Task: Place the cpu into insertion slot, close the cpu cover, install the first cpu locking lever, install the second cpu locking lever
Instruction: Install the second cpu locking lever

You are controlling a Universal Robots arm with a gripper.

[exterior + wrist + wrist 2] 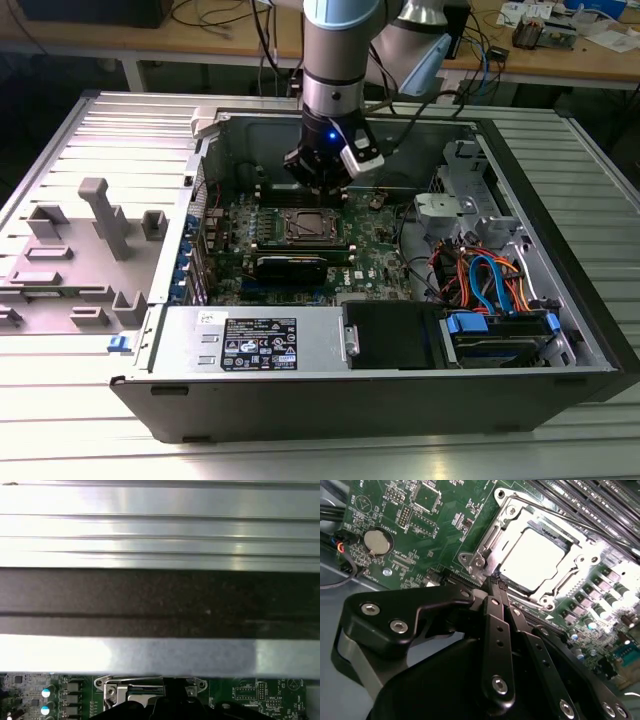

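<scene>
In the exterior view, the arm reaches down into an open computer case lying on a ribbed metal table, and the gripper hangs just above the far edge of the insertion slot on the green motherboard. That view takes in what the wrist cameras do not: the silver-grey power-supply box with a white-printed black label at the near wall, the bundle of blue and orange cables toward the exterior view's right, and a grey plastic fixture on the table at the exterior view's left. The second wrist view brings the socket close: the cpu sits in the insertion slot, its pale metal top bright under the light, and the cpu cover lies flat around it, framing it with its square cut-out. The gripper shows there with its black fingers pressed together, holding nothing, their tips at the socket's edge near a corner of the cover. A round coin battery sits on the board well apart from the socket, and long dark memory slots run beside it. The first wrist view shows the case's grey metal wall and, below it, a strip of board with the socket's rim. White lettering is printed on the board, too small to read.
</scene>
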